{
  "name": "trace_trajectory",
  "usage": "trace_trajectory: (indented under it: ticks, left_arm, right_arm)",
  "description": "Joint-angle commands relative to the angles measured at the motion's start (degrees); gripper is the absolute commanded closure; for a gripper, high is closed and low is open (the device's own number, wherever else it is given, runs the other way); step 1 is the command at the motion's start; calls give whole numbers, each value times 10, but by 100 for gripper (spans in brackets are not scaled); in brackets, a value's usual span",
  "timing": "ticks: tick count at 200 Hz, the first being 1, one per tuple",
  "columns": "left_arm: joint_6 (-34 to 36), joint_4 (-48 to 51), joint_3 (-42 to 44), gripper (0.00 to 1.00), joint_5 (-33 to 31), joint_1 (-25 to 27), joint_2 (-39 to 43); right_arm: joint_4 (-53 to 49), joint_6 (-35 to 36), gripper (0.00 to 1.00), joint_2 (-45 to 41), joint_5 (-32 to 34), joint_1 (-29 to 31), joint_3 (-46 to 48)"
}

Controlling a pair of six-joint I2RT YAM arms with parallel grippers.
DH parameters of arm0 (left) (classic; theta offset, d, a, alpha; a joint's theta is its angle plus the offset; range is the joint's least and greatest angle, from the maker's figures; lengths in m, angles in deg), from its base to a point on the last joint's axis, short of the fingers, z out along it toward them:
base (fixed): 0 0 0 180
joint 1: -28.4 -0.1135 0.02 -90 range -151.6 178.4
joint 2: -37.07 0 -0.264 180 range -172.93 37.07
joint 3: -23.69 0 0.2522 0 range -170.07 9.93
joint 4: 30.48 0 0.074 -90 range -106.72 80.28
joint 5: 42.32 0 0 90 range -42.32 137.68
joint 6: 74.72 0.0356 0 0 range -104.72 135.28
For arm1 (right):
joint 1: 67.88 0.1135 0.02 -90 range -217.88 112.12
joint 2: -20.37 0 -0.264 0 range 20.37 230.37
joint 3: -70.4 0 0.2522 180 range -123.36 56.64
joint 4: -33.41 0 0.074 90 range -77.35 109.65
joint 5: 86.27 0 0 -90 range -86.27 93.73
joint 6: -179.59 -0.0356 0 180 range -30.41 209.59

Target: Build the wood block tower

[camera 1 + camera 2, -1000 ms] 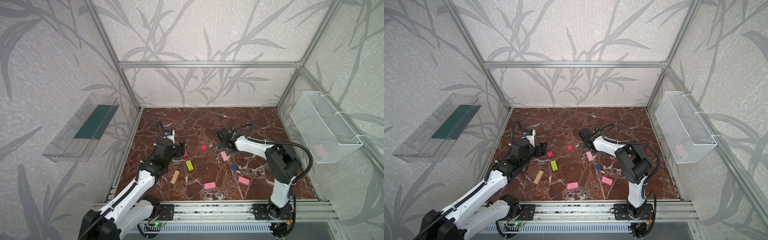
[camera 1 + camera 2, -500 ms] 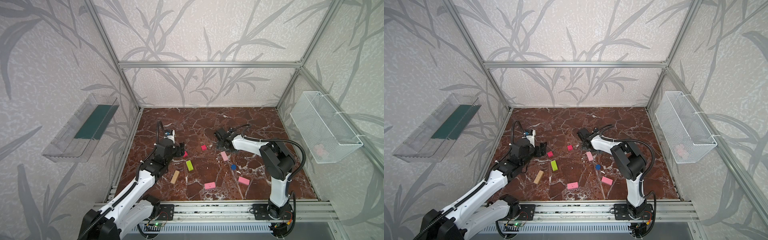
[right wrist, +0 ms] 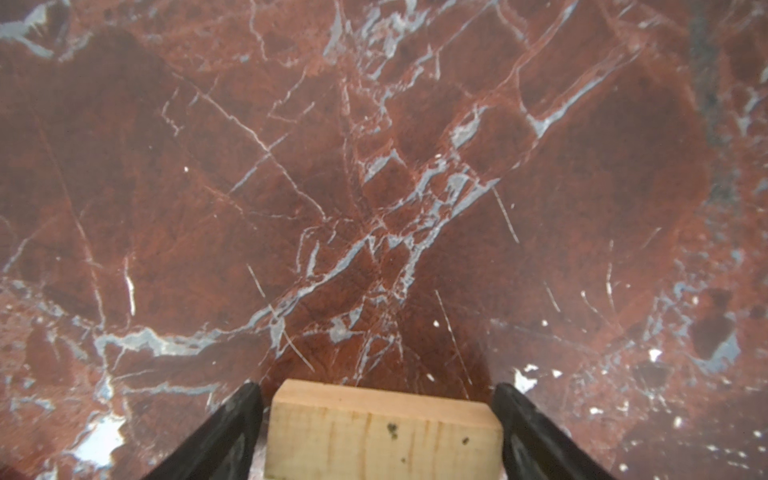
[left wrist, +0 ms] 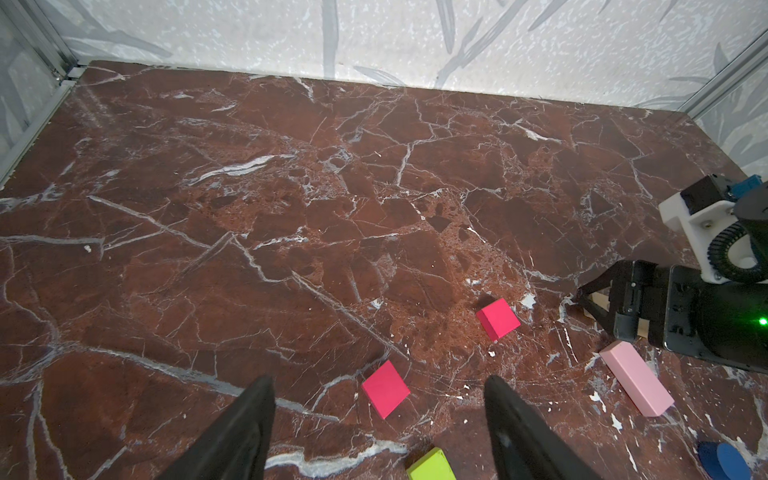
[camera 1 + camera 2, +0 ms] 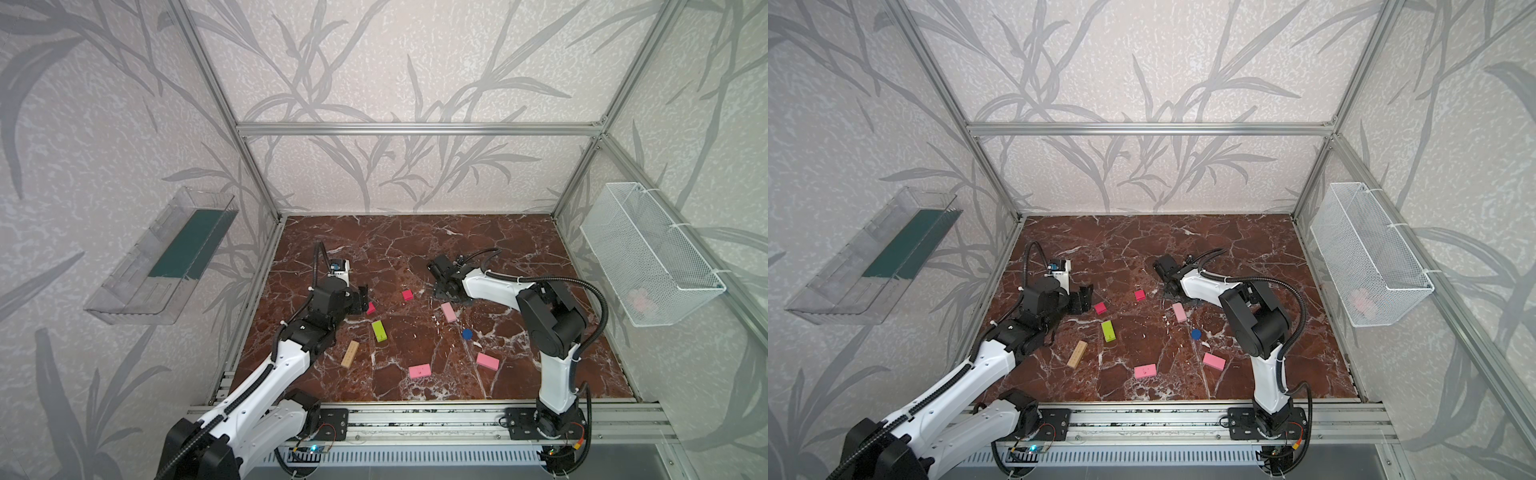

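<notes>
Wood blocks (image 5: 419,371) lie scattered flat on the marble floor (image 5: 415,245); no tower started. Right gripper (image 3: 376,388) is down, jaws wide astride a tan bar (image 3: 382,432), a sliver of gap on one side, so no grip yet. Left gripper (image 5: 362,297) hangs spread and empty just beside a red cube (image 5: 370,308). Judgement: centre across the bar's width, close squarely, lift straight. In both top views the wrist hides this bar; its near end is cut off; pad contact unclear. Blue disc (image 4: 725,459) is clipped at the left wrist view's edge.
</notes>
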Motion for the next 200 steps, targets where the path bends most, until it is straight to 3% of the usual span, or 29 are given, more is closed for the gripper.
trace_trajectory:
  ticks: [1, 22, 76, 200]
  left_arm:
    - [4, 4, -1, 23, -11, 2, 8]
    - [4, 7, -1, 23, -14, 2, 12]
    - [4, 12, 2, 23, -18, 2, 26]
    - [2, 28, 3, 23, -22, 2, 50]
  right_arm:
    - [-19, -1, 19, 8, -1, -2, -10]
    - [-24, 6, 27, 9, -3, -2, -11]
    - [-34, 29, 35, -7, -12, -2, -16]
    - [-58, 90, 38, -61, -40, 52, -41]
